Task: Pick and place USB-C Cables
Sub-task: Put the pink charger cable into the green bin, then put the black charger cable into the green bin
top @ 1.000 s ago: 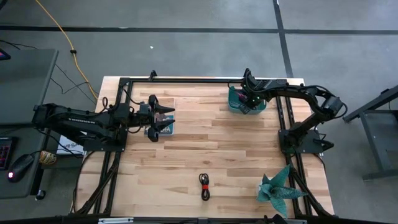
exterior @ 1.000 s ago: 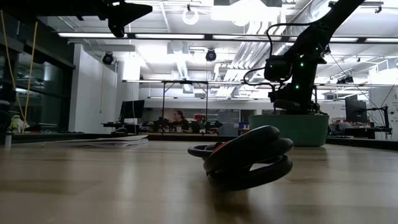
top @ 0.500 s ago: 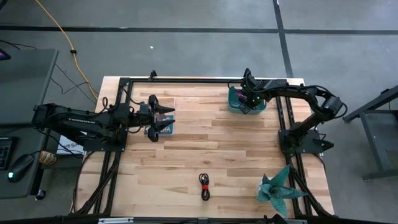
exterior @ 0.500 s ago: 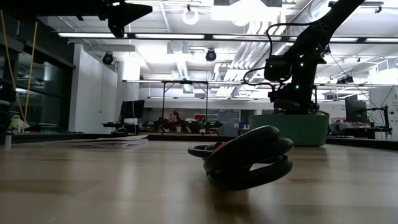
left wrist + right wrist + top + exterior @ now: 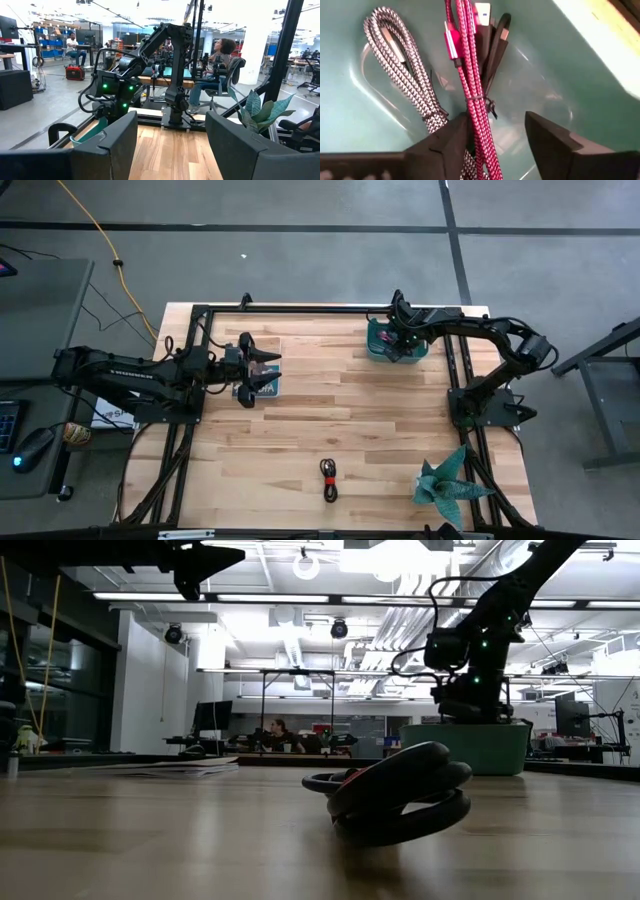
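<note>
The right tool (image 5: 492,137) hangs open, gripping nothing, over the magenta-pink cable (image 5: 470,65) inside the teal bin (image 5: 378,340).

floor (image 5: 300,250): grey concrete, dark seams | yellow cord (image 5: 95,230): trails across it | person in office chair (image 5: 220,65): beyond table | ceiling strip lights (image 5: 270,597): lit

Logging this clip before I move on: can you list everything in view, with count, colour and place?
Bin: one, teal, far right of table.
Pink cable: one, magenta braid, inside bin.
Grey cable: one, light braided, inside bin beside the pink.
Black cable: one, inside bin, behind the pink.
Red-and-black cable: one, coiled, near middle of table.
Paper plant: one, teal, near right corner.
Yellow cord: one, on floor.
Left gripper: open, above a small flat item, left side.
Right gripper: open, inside bin, straddling pink cable.
</note>
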### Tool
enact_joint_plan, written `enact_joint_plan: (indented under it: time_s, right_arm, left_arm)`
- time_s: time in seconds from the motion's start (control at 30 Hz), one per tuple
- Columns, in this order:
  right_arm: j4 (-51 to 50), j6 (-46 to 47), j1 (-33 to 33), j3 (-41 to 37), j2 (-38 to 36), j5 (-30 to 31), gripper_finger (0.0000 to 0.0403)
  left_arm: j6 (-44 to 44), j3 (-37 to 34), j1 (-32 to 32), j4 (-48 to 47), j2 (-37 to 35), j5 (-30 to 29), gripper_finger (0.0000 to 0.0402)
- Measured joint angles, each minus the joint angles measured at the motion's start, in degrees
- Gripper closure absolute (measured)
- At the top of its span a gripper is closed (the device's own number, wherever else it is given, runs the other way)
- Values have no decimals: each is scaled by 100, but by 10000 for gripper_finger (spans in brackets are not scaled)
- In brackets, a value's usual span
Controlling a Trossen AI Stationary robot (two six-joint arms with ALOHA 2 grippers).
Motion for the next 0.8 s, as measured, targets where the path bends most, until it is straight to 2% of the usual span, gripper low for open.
enact_joint_plan:
  time_s: [0.17, 0.37, 0.47, 0.63, 0.8]
  right_arm:
    - [94, 3, 0, 2, 0, 0, 194]
    - [23, -224, 0, 13, -39, -227, 191]
    - [-403, -280, 0, 214, -211, -402, 193]
    - [-1053, -255, 2, 706, -986, -404, 200]
    - [-953, -251, 75, 870, -2275, -407, 203]
  left_arm:
    - [-1, 0, 1, -1, 0, -1, 188]
    - [1, 0, 1, -1, 0, 0, 188]
    - [1, 0, 0, -1, 0, -1, 188]
    - [1, 0, 0, -1, 0, -1, 188]
    - [1, 0, -1, -1, 0, 0, 188]
